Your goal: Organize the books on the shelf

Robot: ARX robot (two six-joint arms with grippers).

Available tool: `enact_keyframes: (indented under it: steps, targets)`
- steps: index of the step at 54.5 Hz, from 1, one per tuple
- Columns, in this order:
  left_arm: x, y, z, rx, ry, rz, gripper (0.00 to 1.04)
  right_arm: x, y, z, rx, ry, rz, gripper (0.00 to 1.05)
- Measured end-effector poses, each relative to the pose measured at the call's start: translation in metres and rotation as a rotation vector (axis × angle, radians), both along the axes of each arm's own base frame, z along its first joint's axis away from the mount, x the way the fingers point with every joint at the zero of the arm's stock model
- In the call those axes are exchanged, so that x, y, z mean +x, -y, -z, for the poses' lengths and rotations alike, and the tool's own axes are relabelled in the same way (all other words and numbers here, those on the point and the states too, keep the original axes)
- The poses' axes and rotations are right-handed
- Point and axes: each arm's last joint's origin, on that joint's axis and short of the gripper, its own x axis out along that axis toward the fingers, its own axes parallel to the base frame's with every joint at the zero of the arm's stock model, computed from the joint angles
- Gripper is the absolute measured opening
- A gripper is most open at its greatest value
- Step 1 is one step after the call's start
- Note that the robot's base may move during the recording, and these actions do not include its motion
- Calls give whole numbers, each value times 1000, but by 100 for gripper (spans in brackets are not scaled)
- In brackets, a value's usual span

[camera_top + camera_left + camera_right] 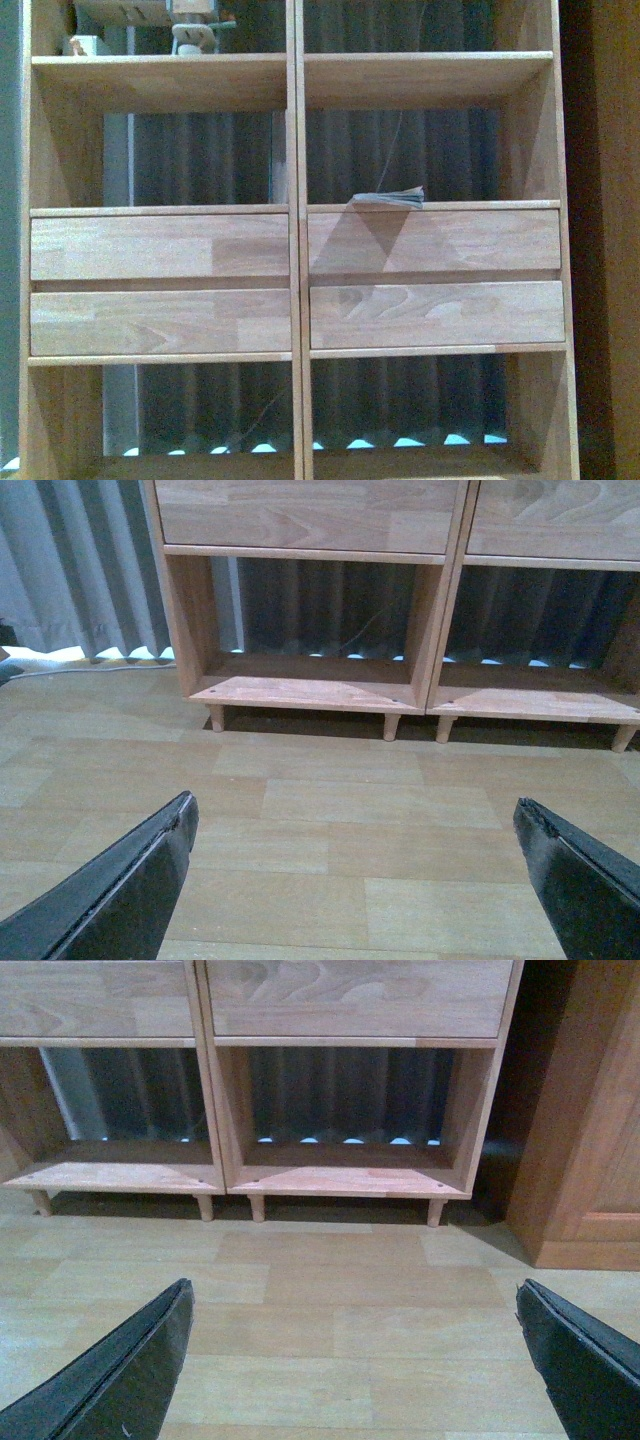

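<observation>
Both arms hang low and hold nothing, so I judge I am between steps, either at the outset or just after a placement; the pictures do not settle which. The left gripper has its two dark fingers spread wide over bare floor, and the right gripper is spread just as wide, with nothing between the jaws of either. The one book I can find lies flat on the board above the right-hand drawers, near the front edge of that compartment of the shelf and toward its middle. If it is meant to stand upright, the next move calls for lifting an arm up to that height, most likely the right one since the book is on its side. The jaws would then have to close on a thin, limp stack of pages that will probably sag, so a grip along the near edge looks safest. Only the front view shows the book, the drawers and some blurred pale clutter in the top left compartment; it shows neither arm. The wrist views show what it lacks: the open fingers, the shelf's bottom compartments on their short legs, and, on the right wrist only, a darker wooden cabinet just beside the shelf.
</observation>
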Motion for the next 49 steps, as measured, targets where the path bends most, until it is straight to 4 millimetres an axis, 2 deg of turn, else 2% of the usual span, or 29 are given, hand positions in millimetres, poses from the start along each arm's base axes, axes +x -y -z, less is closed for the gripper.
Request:
enact_keyframes:
  steps: [49]
  targets:
    - [0,0,0,0,0,0,97,0,0,0,0,0,0,98]
